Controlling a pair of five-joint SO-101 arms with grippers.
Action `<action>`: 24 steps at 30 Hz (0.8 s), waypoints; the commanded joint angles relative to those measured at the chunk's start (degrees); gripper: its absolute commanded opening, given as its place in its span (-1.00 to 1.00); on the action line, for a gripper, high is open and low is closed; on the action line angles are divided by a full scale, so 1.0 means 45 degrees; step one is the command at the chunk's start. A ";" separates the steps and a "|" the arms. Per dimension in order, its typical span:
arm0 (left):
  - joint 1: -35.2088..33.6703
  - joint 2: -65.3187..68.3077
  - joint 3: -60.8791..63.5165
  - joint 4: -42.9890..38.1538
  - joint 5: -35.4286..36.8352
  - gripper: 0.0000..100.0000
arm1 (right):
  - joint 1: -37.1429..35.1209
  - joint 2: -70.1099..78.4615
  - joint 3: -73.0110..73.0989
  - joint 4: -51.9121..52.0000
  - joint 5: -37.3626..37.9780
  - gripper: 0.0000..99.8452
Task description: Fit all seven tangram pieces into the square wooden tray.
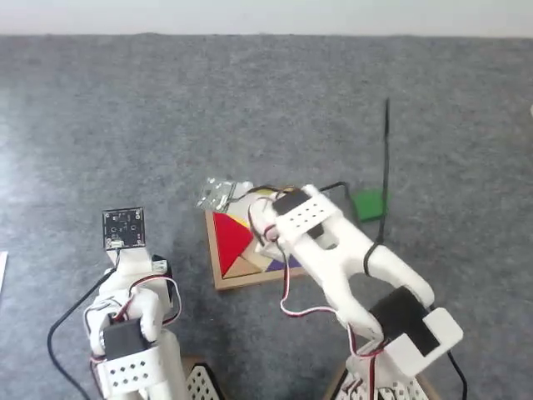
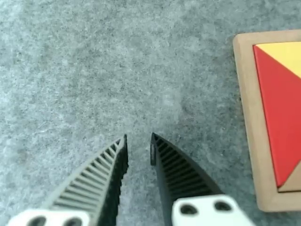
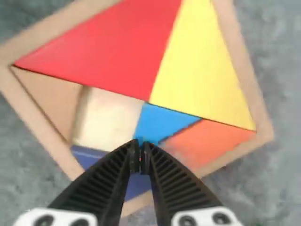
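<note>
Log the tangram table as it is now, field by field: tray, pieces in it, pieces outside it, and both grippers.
tray: square wooden tray on the grey carpet
in tray: red triangle, yellow triangle, blue triangle, orange piece, tan triangle, dark blue piece
outside tray: green piece on the carpet, apart from the tray
right gripper: over the tray, fingers shut, nothing held
left gripper: over bare carpet beside the tray, fingers open, nothing held
</note>
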 commanded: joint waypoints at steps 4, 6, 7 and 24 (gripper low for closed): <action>-0.0078 -0.0234 -0.0147 0.0039 -0.0020 -0.84 | -0.0869 -0.1651 -0.0723 0.1299 0.0137 -0.93; -0.0078 -0.0234 -0.0147 0.0039 -0.0020 -0.84 | -0.0830 -0.2745 -0.0723 0.2237 0.0137 -0.93; -0.0078 -0.0234 -0.0147 0.0039 -0.0020 -0.84 | -0.0635 -0.3507 -0.0723 0.2725 0.0137 -0.93; -0.0078 -0.0234 -0.0147 0.0039 -0.0020 -0.84 | 0.4054 -1.1477 0.2247 0.1201 -0.3243 -0.92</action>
